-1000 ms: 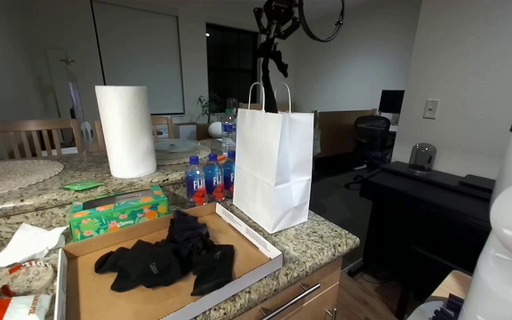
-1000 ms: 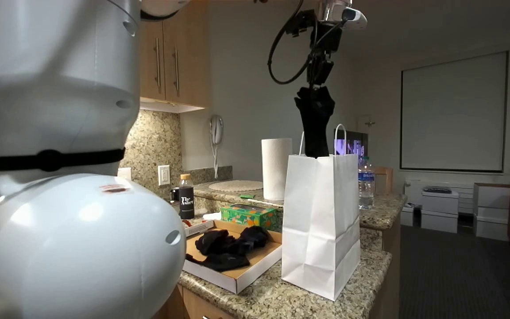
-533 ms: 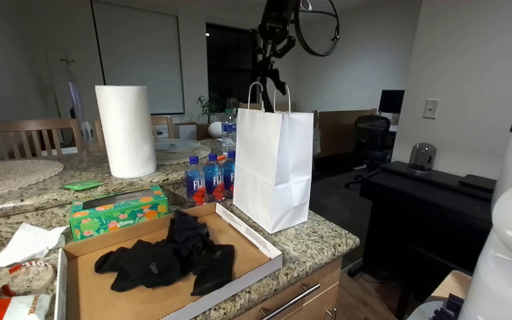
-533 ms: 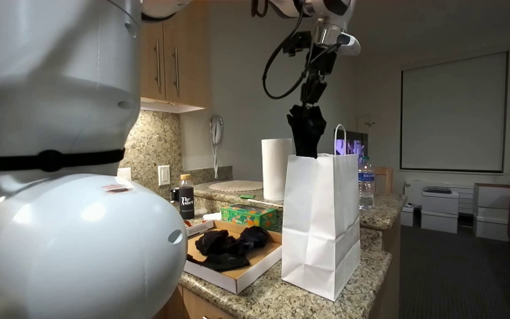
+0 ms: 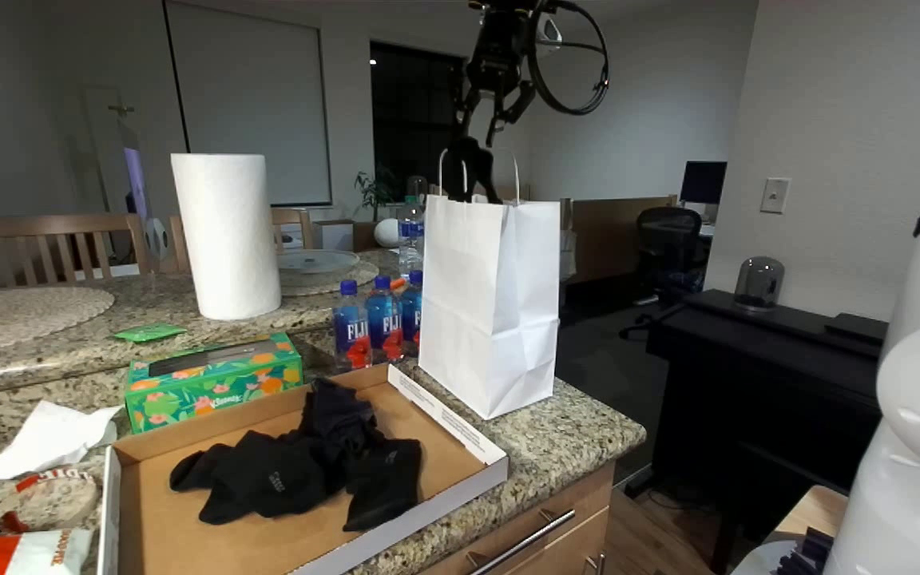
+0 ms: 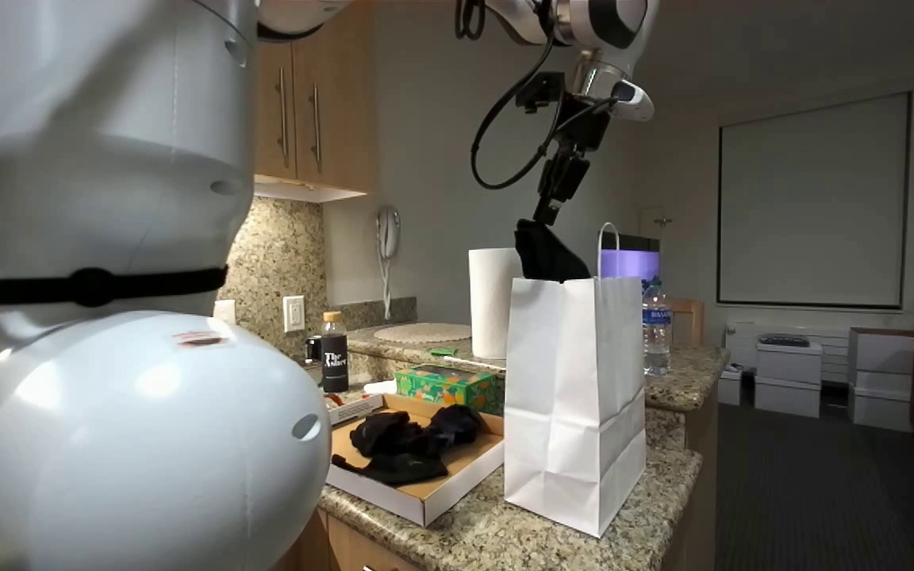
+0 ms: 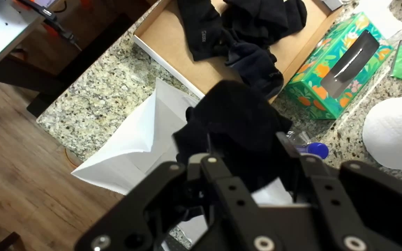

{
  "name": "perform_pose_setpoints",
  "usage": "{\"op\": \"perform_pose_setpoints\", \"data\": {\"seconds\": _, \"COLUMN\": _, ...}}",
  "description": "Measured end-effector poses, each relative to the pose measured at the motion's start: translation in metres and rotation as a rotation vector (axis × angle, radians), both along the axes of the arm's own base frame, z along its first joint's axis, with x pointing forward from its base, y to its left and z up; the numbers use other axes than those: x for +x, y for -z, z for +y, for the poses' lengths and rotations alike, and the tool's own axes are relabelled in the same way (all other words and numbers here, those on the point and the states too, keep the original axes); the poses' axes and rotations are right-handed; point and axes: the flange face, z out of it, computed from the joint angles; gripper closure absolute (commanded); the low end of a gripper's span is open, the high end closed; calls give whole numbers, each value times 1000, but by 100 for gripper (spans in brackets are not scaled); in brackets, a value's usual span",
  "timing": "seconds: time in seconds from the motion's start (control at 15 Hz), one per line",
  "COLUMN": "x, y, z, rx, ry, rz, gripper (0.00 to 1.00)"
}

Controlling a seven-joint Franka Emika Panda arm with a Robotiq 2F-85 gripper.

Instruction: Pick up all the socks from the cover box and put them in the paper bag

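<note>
Several black and dark socks (image 5: 268, 483) lie in a heap in the shallow cardboard box (image 5: 152, 519). They also show in an exterior view (image 6: 409, 444) and the wrist view (image 7: 201, 31). The white paper bag (image 5: 476, 311) stands upright beside the box, also in an exterior view (image 6: 560, 412) and the wrist view (image 7: 131, 153). My gripper (image 5: 476, 140) is above the bag's mouth with its fingers apart. A black sock (image 6: 548, 254) is just below the fingertips, its lower part hidden inside the bag. I cannot tell if a finger still touches it.
A floral tissue box (image 5: 212, 387) lies behind the cardboard box. Several water bottles (image 5: 384, 319) stand beside the bag. A paper towel roll (image 5: 228, 239) stands on the raised counter. The counter edge (image 5: 628, 435) is close to the bag.
My gripper has come down towards the bag, and its fingers have opened. The sock has dropped lower, partly into the bag, and the bag handles have shifted slightly.
</note>
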Motion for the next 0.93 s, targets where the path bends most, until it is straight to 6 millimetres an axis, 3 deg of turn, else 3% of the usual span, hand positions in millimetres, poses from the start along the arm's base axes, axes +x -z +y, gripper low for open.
{"op": "perform_pose_setpoints", "data": {"seconds": 0.27, "x": -4, "y": -8, "z": -9, "rx": 16, "ry": 19, "rz": -19, "gripper": 2}}
{"op": "perform_pose_setpoints", "data": {"seconds": 0.6, "x": -25, "y": -42, "z": -8, "rx": 17, "ry": 13, "rz": -90, "gripper": 0}}
{"op": "perform_pose_setpoints", "data": {"seconds": 0.73, "x": -36, "y": -59, "z": 11, "rx": 17, "ry": -46, "rz": -124, "gripper": 0}}
{"op": "perform_pose_setpoints", "data": {"seconds": 0.93, "x": -52, "y": -66, "z": 71, "rx": 5, "ry": -198, "rz": -132, "gripper": 0}}
